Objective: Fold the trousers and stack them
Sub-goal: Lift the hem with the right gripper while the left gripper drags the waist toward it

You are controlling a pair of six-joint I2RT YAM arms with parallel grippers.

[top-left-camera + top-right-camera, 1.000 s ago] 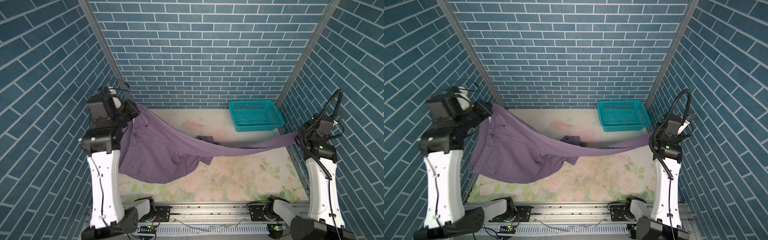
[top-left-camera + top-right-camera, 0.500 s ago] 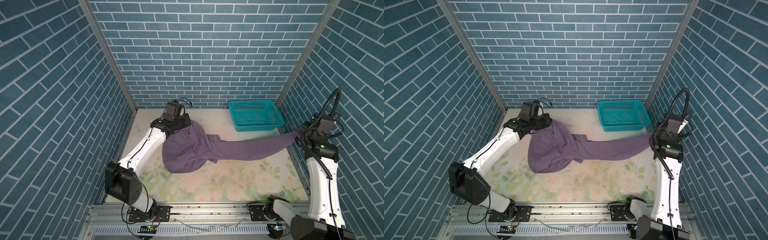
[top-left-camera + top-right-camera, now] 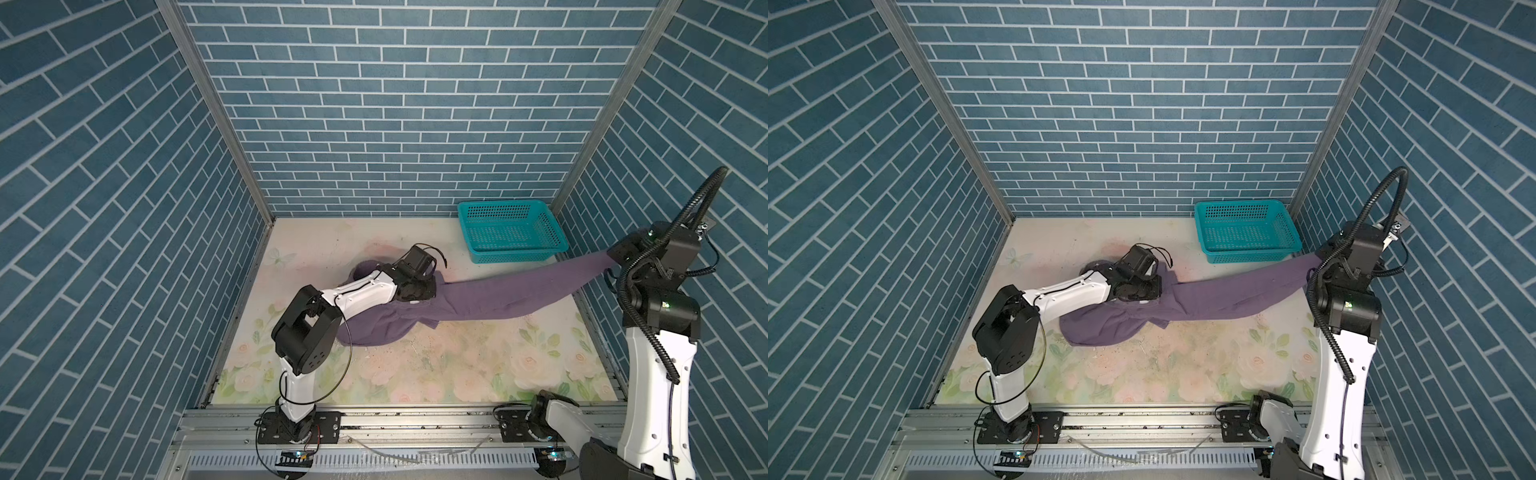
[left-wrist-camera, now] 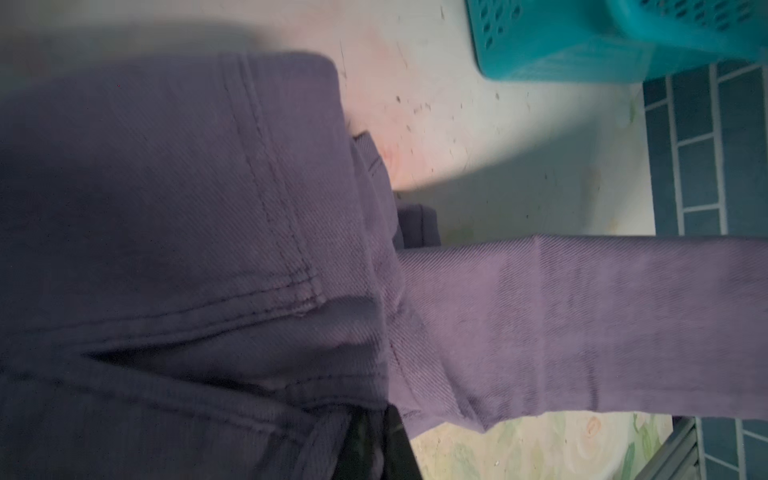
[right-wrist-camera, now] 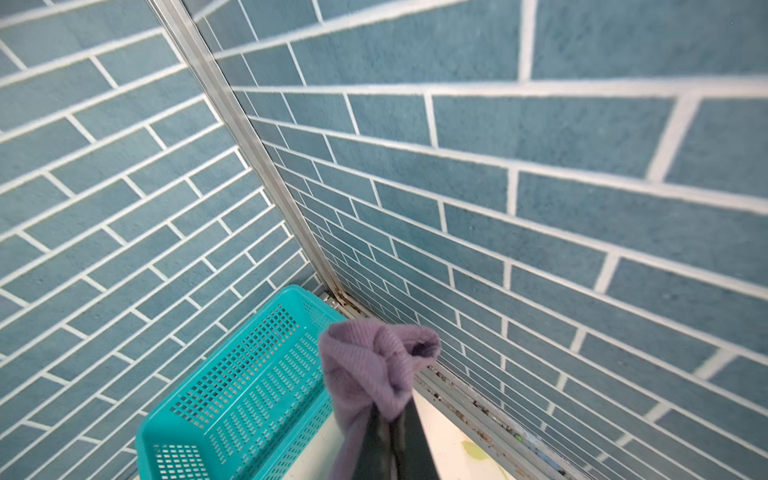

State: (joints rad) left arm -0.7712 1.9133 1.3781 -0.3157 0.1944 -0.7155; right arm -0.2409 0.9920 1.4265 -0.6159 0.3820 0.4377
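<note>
The purple trousers (image 3: pixel 498 297) lie across the back half of the flowery table (image 3: pixel 457 365), as both top views show. The wide top part sits in a soft heap in the middle of the table, partly under the left arm (image 3: pixel 361 293). One long leg runs from the heap to the right and lifts off the table near its end.

The left gripper (image 3: pixel 430 286) is low down at the right edge of the heap, right where the leg starts. Its jaws are squeezed together with the cloth pinched between them, and cloth hides most of them. In the left wrist view the trousers fill a bit over half of the picture. Only a dark bit of a finger (image 4: pixel 374 440) peeks out under the cloth.

The right gripper (image 3: pixel 614 254) is up in the air by the right side wall, near the teal basket (image 3: pixel 511 232) in the back right corner. Its jaws are closed tight on the end of the leg. In the right wrist view a little bunch of the leg sticks out past the dark fingers (image 5: pixel 386 440). The leg passes close by the basket's front corner. I cannot tell if it touches.
</note>
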